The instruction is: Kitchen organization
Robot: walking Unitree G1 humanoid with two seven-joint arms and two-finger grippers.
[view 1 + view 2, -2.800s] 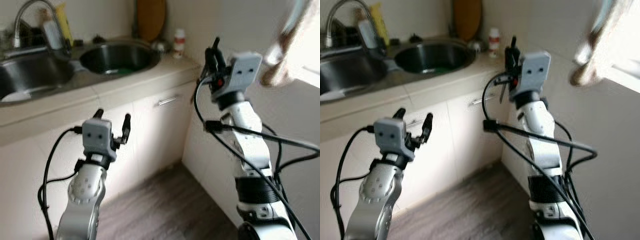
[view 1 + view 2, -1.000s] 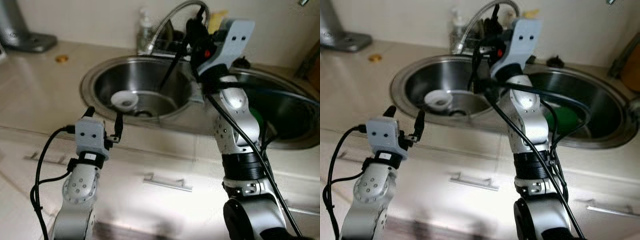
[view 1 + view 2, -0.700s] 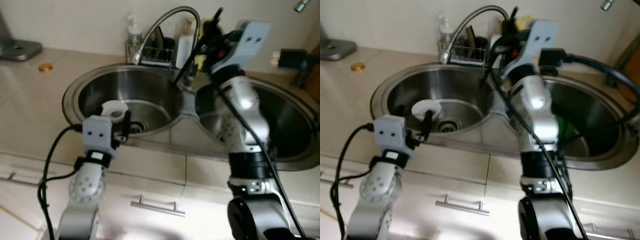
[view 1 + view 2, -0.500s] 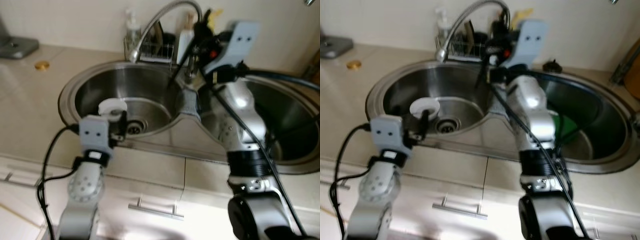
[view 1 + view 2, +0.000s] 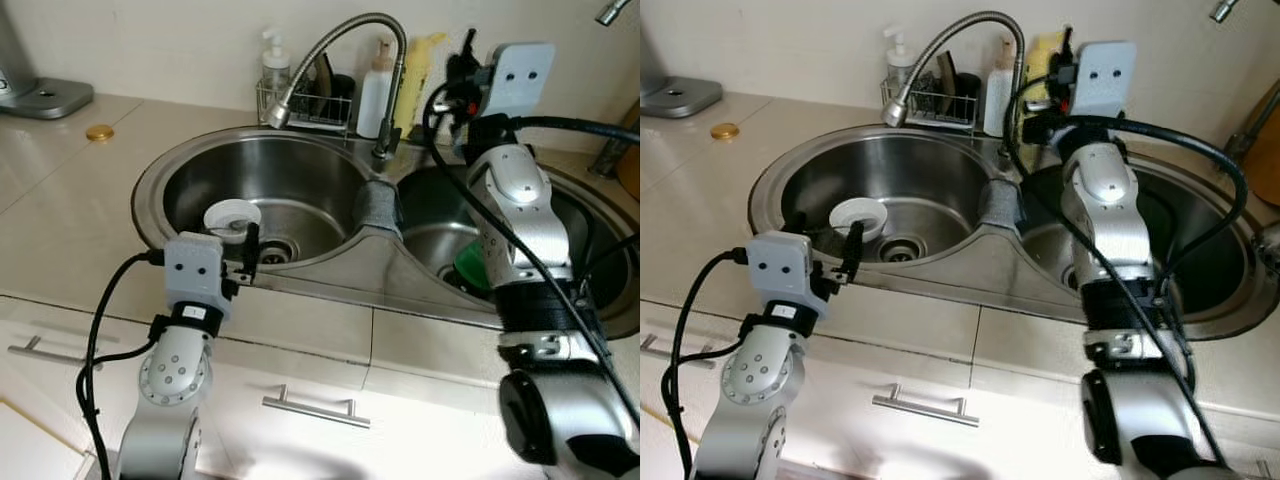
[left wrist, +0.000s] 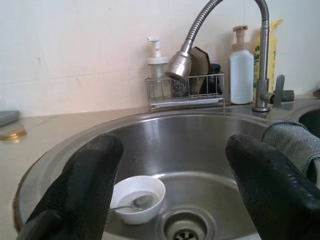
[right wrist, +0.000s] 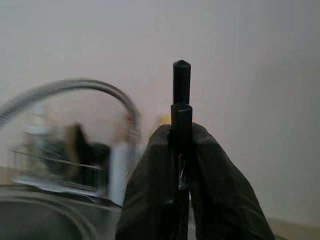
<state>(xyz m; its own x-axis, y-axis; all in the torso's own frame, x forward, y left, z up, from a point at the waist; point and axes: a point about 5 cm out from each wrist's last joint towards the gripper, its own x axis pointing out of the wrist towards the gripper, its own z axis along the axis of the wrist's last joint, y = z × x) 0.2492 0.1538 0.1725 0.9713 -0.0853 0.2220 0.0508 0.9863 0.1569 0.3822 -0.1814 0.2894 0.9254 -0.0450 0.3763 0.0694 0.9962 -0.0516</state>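
Observation:
A white bowl (image 5: 232,216) with a spoon (image 6: 131,203) in it sits on the floor of the left sink basin (image 5: 300,180). My left gripper (image 6: 172,152) is open at the basin's front rim, facing the bowl with nothing between its fingers. My right gripper (image 7: 181,150) is raised high near the back wall, above the right basin (image 5: 590,240). It is shut on a thin black stick (image 7: 181,85) that points upward. A green item (image 5: 470,265) lies in the right basin, partly hidden by my right arm.
A curved spring faucet (image 5: 340,30) arches over the left basin. Behind it stand a wire rack (image 5: 310,100) with sponges, a soap dispenser (image 5: 275,70) and a white bottle (image 5: 377,85). A grey cloth (image 5: 378,205) drapes over the divider. A gold lid (image 5: 98,132) lies on the counter.
The camera has swung and steadied over the sink. My right gripper has moved from in front of the faucet to the right of it, still shut on the stick. The left gripper stays open.

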